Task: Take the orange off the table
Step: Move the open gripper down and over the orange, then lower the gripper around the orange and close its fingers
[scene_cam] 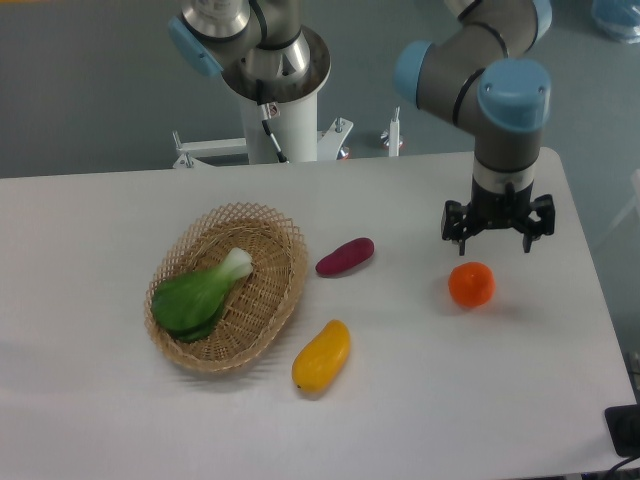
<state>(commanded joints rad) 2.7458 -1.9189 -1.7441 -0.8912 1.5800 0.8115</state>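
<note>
The two dark fingers [456, 231] of the black two-finger gripper [497, 234] are spread wide and hold nothing, pointing down at the large white matte counter [420, 400]. They hang above the surface, just behind the small round bright-orange fruit, the orange [471, 284], as the camera sees it.

That is the relation the next move turns on: the orange lies toward the camera from the fingers and a little toward the left of the picture, close by but not between them. Being ball-shaped, it has no long axis to line up with, so any closing direction should serve. My judgement is that the gripper needs a short shift toward the camera and then a descent until the fingers straddle the fruit.

The orange sits on bare counter, near the right edge, untouched. Well apart to its left lie a purple oblong vegetable [345, 256], an elongated yellow-orange fruit [321, 355], and an oval woven wicker basket [272, 295] holding a green leafy vegetable with a white stalk [198, 293].
</note>
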